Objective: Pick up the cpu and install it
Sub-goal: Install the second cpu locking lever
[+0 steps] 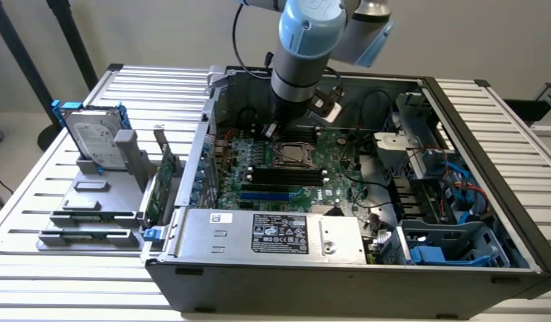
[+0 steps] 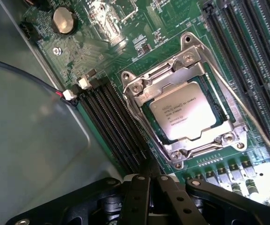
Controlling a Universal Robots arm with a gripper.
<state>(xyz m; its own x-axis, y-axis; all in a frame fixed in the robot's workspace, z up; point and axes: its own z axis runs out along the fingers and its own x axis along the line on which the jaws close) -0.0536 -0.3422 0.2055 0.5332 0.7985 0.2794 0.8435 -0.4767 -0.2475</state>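
The cpu (image 2: 184, 111), a small square chip with a shiny silver top, lies flat inside the open metal socket frame (image 2: 137, 86) on the green motherboard. In the exterior view the cpu (image 1: 291, 155) shows as a small square under the arm, inside the open computer case (image 1: 347, 285). My gripper (image 2: 149, 165) hovers a little above the board, beside the socket and over the black memory slots (image 2: 111, 122). Its black fingers (image 2: 137, 187) are pressed together with nothing between them. In the exterior view the gripper (image 1: 275, 131) hangs just behind the socket.
A silver hard drive with blue brackets (image 1: 92, 137) stands on a grey rack at the exterior view's left, with a long green card (image 1: 165, 178) beside the case wall. The grey power supply (image 1: 275, 235) sits at the case front and blue drive cages (image 1: 446, 251) at the exterior view's right.
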